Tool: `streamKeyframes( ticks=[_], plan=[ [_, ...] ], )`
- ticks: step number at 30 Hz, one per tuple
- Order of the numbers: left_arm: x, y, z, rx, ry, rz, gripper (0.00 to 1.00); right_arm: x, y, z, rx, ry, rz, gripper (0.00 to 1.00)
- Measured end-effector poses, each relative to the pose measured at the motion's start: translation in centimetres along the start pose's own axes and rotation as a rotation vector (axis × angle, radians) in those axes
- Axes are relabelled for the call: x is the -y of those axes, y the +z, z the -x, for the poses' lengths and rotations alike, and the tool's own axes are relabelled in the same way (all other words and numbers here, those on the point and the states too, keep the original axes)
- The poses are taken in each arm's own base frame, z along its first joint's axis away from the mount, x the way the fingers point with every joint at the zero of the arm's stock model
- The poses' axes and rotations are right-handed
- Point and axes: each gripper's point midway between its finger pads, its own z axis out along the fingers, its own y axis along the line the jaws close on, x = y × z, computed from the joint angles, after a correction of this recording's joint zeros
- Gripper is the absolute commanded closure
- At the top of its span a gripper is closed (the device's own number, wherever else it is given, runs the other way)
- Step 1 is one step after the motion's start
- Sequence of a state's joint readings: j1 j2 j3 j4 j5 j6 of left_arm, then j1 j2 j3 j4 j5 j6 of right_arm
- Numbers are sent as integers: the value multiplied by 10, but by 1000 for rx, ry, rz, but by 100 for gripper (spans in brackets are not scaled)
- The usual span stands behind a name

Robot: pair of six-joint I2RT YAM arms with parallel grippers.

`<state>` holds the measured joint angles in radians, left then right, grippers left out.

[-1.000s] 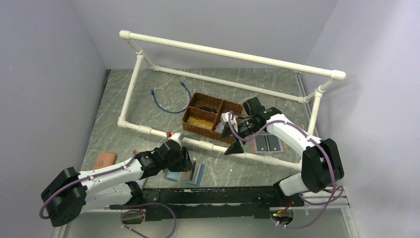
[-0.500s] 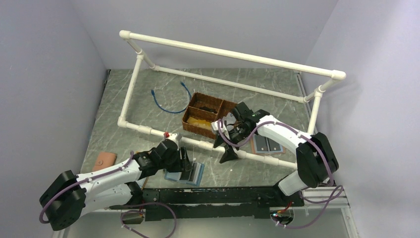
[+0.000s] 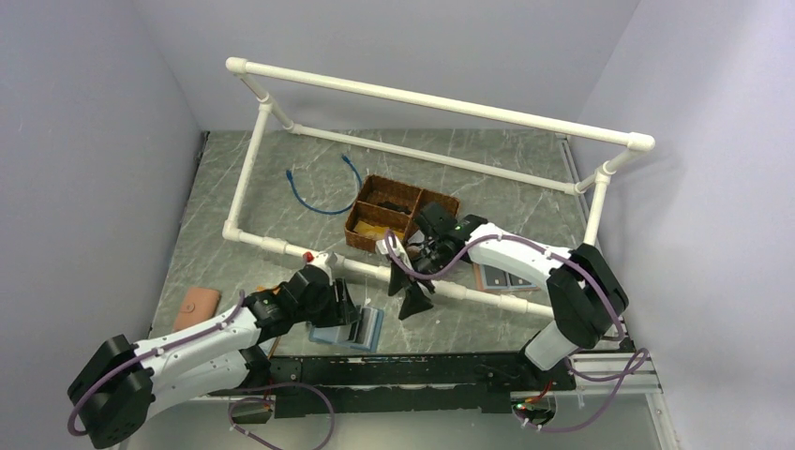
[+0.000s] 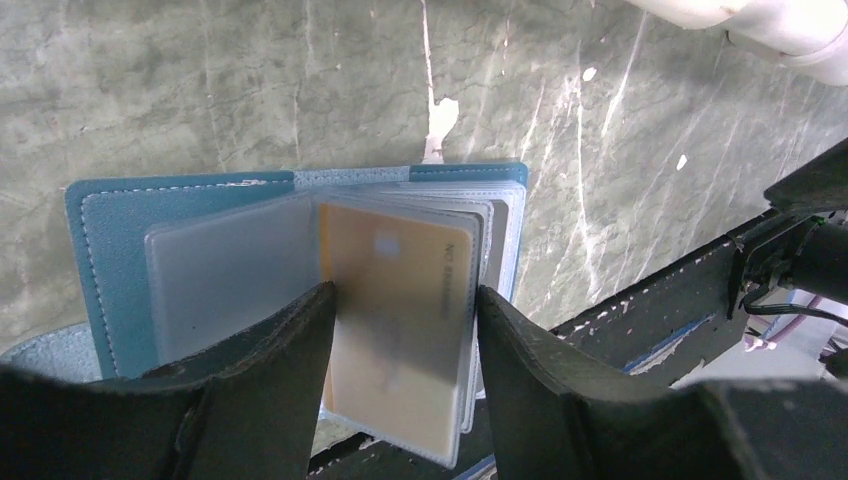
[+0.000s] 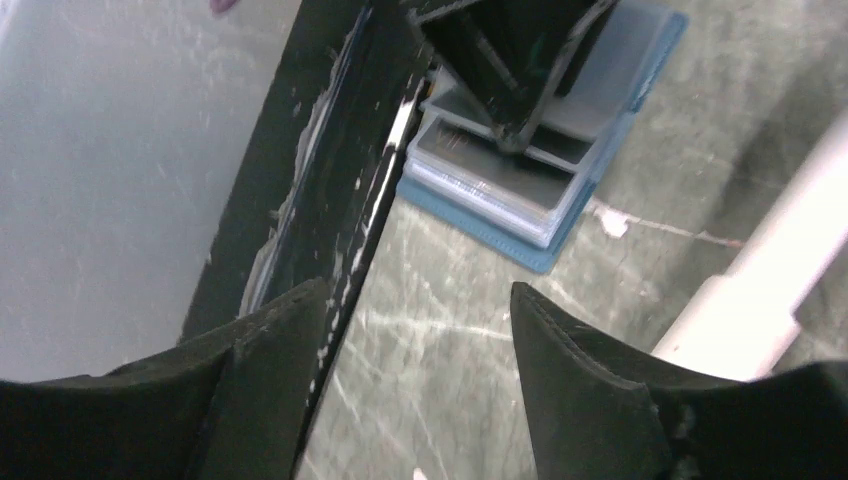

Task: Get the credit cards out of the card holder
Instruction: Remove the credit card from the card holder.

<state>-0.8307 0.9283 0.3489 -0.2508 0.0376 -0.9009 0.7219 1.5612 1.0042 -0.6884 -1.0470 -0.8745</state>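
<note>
Card holder [image 4: 110, 240], open on the tabletop [image 4: 200, 80]: left gripper [image 4: 405, 295] stood apart astride a sleeved credit card [image 4: 400, 255], right gripper [image 5: 418, 290] apart and empty; likely best pinned flat, card drawn straight out.

Slate-blue bifold card holder [image 3: 330, 335] lying open and flat on the counter near its front edge, white-stitched cover face down, clear plastic sleeves stacked and slightly fanned, a credit card [image 4: 400, 300] tucked in the top sleeve, chip and print showing through
</note>
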Motion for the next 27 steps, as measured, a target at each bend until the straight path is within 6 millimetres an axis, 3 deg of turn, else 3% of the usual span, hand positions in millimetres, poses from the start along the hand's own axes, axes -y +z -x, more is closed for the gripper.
streamKeyframes(
  ticks=[2, 7, 10, 19, 27],
  plan=[
    [-3, -1, -1, 2, -12, -6, 42, 5, 4, 12, 40, 65, -13, 44],
    [-4, -2, -2, 8, -36, -23, 43, 27, 15, 38, 118, 191, -76, 83],
    [-4, -1, -2, 7, -46, -31, 44, 39, 26, 41, 118, 266, -117, 92],
    [-3, 0, -1, 11, -56, -45, 43, 65, 66, 24, 9, 375, -213, 95],
    [-3, 0, -1, 16, -59, -57, 42, 74, 76, 15, -50, 372, -284, 96]
  ],
)
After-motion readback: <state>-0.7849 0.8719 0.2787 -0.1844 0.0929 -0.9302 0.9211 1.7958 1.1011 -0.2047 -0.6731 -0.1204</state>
